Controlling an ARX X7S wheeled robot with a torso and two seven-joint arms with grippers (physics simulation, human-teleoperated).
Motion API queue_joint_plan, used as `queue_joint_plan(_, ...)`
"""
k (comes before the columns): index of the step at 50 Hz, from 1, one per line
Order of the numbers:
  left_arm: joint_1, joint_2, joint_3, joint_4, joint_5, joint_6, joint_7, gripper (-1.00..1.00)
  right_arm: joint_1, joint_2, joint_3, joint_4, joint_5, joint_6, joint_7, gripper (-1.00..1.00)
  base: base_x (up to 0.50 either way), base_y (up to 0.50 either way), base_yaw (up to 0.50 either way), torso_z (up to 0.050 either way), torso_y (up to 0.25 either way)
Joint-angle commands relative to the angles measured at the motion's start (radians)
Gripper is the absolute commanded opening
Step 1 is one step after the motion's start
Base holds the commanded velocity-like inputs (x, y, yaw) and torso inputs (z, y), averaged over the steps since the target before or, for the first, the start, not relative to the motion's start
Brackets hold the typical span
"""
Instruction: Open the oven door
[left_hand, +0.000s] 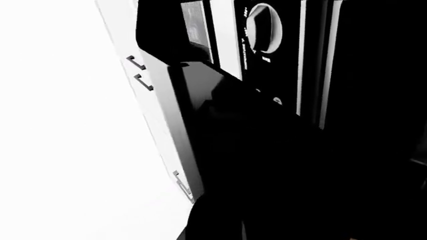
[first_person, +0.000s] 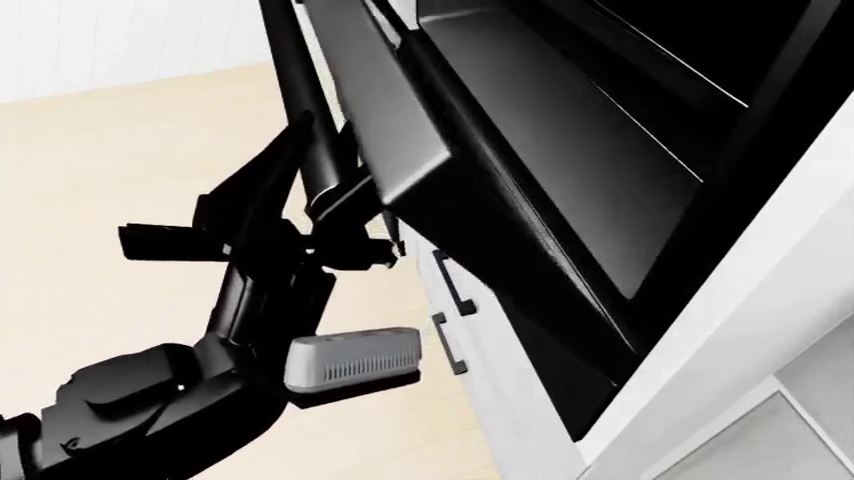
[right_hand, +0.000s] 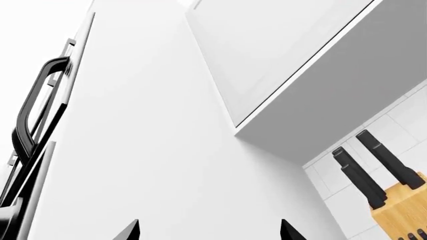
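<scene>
My left gripper (first_person: 358, 228) is reaching up at the outer edge of the oven door (first_person: 534, 190), and I am seeing the door hanging partway open, tilted out from the black oven front with its free edge swung toward me. In the head view it is showing as a thick, glossy black slab with rounded corners, its broad face catching a soft grey sheen, and a dark gap is opening between it and the oven body behind it. My fingers (first_person: 380, 252) are sitting right at the door's lower corner, just beside a long black bar that is running along the door's edge; whether they are clenched on anything I cannot tell, since the arm and the door are hiding the tips.

From my left wrist camera the oven door (left_hand: 220, 100) is filling the middle as a dark panel with a pale reflection near its corner, and the rest is too black to read. Beside it a white cabinet (left_hand: 157, 107) is standing with small dark handles.

My right gripper (right_hand: 210, 231) is pointing elsewhere, well apart from the oven: its two dark tips are standing wide apart with nothing between them, facing a white panel. A wooden knife block (right_hand: 400, 212) with black handles is sitting off to one side against white tiles.
</scene>
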Motion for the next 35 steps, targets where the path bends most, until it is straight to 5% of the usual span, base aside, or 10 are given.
queue_joint_plan(1,0.061,-0.045,0.028,0.077,0.046,-0.059,0.008,-1.00,0.002,0.000,-0.001,0.001,0.000,0.001,0.000,1.00,0.00,0.00,0.00,0.000,0.000)
queue_joint_plan(30,0.197,-0.066,0.054,-0.115,0.034,0.031,-0.139,-1.00,-0.004,-0.003,-0.003,0.000,0.000,-0.012,0.000,1.00,0.00,0.00,0.00,-0.001,0.000)
queue_joint_plan(35,0.196,-0.063,0.104,-0.209,0.143,0.124,-0.202,-1.00,-0.008,-0.004,-0.004,-0.001,0.002,-0.016,0.001,1.00,0.00,0.00,0.00,0.000,0.000)
